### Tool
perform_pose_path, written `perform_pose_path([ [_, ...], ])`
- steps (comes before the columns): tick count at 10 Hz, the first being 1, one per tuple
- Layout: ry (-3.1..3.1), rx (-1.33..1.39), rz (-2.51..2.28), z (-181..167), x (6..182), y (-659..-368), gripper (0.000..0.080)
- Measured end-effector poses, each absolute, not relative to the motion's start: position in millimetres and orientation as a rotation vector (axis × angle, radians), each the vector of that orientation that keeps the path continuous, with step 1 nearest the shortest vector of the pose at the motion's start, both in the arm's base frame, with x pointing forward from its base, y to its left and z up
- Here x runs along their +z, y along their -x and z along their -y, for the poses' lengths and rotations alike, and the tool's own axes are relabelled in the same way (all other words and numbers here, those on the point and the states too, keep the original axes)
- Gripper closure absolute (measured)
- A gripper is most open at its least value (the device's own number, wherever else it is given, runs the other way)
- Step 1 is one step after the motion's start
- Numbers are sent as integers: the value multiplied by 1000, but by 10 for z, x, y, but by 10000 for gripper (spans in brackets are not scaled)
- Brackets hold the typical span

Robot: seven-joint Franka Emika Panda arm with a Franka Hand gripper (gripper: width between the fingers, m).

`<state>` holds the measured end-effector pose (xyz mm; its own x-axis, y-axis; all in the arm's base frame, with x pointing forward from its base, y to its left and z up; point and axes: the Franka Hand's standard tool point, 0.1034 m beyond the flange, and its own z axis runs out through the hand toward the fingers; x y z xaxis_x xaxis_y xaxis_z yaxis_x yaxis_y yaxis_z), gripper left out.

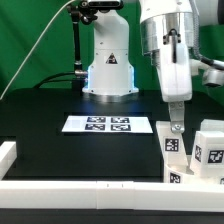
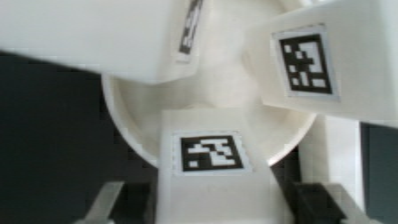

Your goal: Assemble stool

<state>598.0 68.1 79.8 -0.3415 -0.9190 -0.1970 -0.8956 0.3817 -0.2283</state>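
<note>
In the wrist view my gripper (image 2: pixel 214 203) has its fingers (image 2: pixel 111 200) on either side of a white tagged stool leg (image 2: pixel 214 150) and is shut on it. The leg stands on the round white seat disc (image 2: pixel 139 112). A second tagged leg (image 2: pixel 306 62) and a third white leg (image 2: pixel 111 40) stand on the seat beyond it. In the exterior view the gripper (image 1: pixel 175 126) hangs straight down at the right over the held leg (image 1: pixel 170 144). Another tagged leg (image 1: pixel 210 148) stands to its right. The seat is mostly hidden there.
The marker board (image 1: pixel 97 124) lies flat on the black table in the middle. The robot base (image 1: pixel 108 62) stands behind it. A long white border rail (image 1: pixel 80 188) runs along the front edge, with a white corner block (image 1: pixel 8 153) at the exterior view's left.
</note>
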Motion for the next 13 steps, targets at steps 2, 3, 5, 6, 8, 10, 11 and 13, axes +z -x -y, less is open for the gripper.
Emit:
perform_pose_path([
  [2, 1317, -70, -2488, -736, 812, -5979, 458],
  [3, 1230, -50, -2526, -733, 809, -5974, 458],
  [5, 1072, -17, -2595, -710, 785, -5959, 458],
  [6, 1013, -1, -2620, -709, 777, -5951, 458],
  [8, 955, 14, -2642, -721, 775, -5946, 458],
  [10, 986, 10, -2629, -727, 772, -5943, 458],
  [11, 986, 10, -2629, -728, 772, -5942, 286],
  [13, 990, 9, -2628, -728, 772, -5942, 183],
])
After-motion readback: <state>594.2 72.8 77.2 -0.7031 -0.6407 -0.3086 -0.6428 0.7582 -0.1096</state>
